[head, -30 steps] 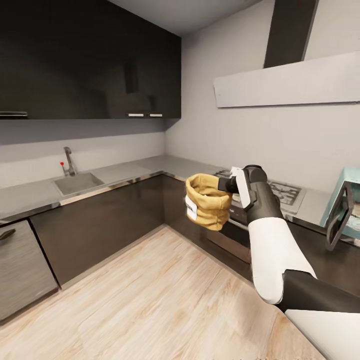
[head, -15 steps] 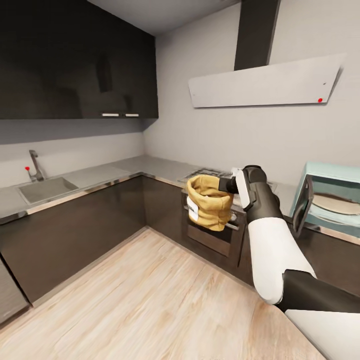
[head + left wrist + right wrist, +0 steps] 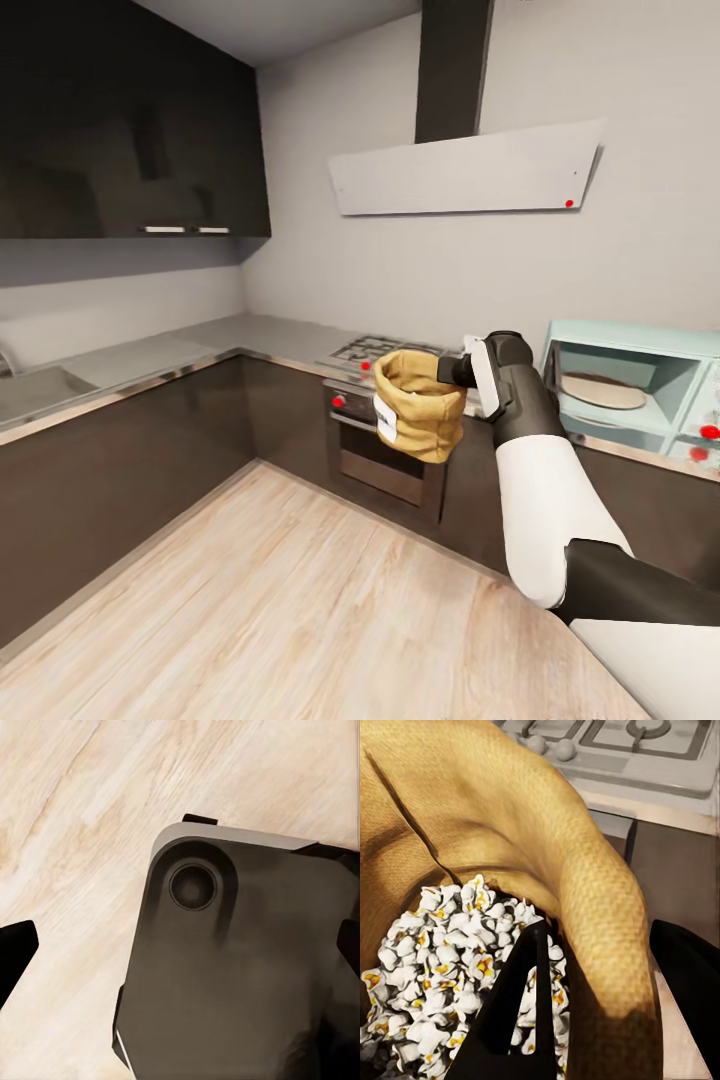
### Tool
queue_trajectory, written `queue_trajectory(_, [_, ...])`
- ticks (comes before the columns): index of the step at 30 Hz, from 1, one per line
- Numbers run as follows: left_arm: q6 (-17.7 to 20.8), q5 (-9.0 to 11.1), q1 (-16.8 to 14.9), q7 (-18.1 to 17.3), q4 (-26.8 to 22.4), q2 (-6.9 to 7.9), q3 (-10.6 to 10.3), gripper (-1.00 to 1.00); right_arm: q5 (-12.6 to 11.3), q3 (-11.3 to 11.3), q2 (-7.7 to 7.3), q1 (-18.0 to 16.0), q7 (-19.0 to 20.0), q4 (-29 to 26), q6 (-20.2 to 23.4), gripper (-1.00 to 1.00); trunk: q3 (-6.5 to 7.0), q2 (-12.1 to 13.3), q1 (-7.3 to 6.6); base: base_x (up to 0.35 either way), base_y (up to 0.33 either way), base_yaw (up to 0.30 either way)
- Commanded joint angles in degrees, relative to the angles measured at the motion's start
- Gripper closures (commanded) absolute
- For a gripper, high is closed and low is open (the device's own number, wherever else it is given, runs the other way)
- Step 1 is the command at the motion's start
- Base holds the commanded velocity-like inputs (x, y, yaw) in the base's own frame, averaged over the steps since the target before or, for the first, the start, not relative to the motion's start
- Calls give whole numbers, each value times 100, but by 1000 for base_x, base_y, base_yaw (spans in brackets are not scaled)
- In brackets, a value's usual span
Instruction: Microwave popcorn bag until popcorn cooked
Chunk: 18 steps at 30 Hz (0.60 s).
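Coarse woven popcorn bag (image 3: pixel 420 415); brushed-metal countertop (image 3: pixel 260 335); matt wood-plank floor (image 3: pixel 290 590)

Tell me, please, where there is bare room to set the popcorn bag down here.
The microwave stands open, its round plate bare. The countertop is bare from the corner to the hob. The hob's grates are bare. The right end effector holds the popcorn bag by its rim, over the oven front.
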Motion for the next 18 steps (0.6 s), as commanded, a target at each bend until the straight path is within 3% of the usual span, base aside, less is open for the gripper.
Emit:
queue_trajectory(1, [-18, 36, -1, 5, -2, -2, 0, -100, 34, -17, 7, -5, 11, -3, 21, 100, -7, -4, 0, 0, 0, -61])
queue_trajectory(11, [-27, 44, -1, 11, -2, -5, 8, -100, 46, -17, 7, -5, 11, -3, 21, 100, -7, -4, 0, -9, 0, -7])
queue_trajectory(18, [-62, 53, -1, 28, -2, -19, 2, -100, 52, -17, 7, -7, 11, -30, 21, 100, -7, -4, 0, -305, 0, 0])
